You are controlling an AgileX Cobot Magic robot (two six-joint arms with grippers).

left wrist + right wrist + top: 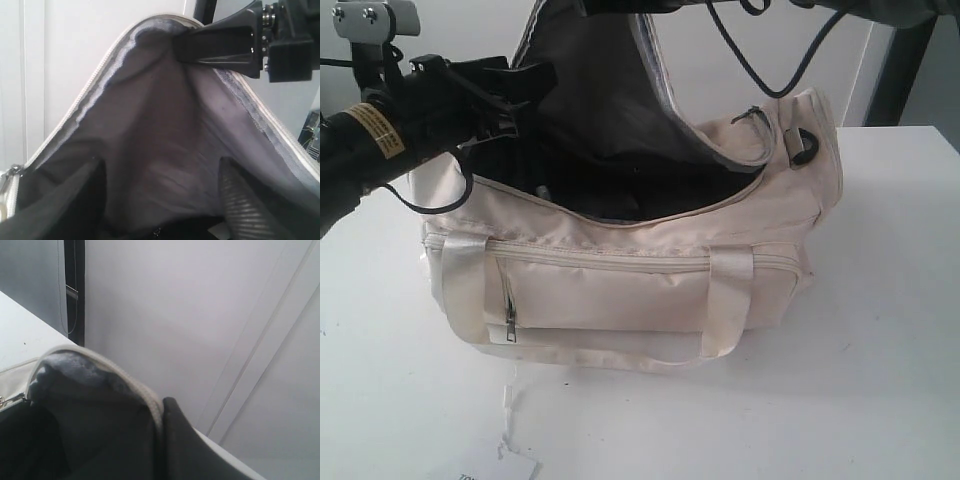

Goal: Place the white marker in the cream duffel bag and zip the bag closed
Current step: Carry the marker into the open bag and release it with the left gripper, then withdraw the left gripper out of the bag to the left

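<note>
Closest in, a small white tag (516, 452) lies on the white surface (880, 350), just ahead of the cream duffel bag (620, 300), which sits with its front pocket (610, 290) facing forward and a satin strap (728, 300) draped over it. Behind that the top zip gapes, dark inside. Left end effector (160, 215) hangs at the opening, fingers (75, 200) spread wide with only grey lining between them. Farthest back, the right end effector (187, 44) is pinched tight on the raised flap's zip edge. White marker: hidden, I cannot tell where
</note>
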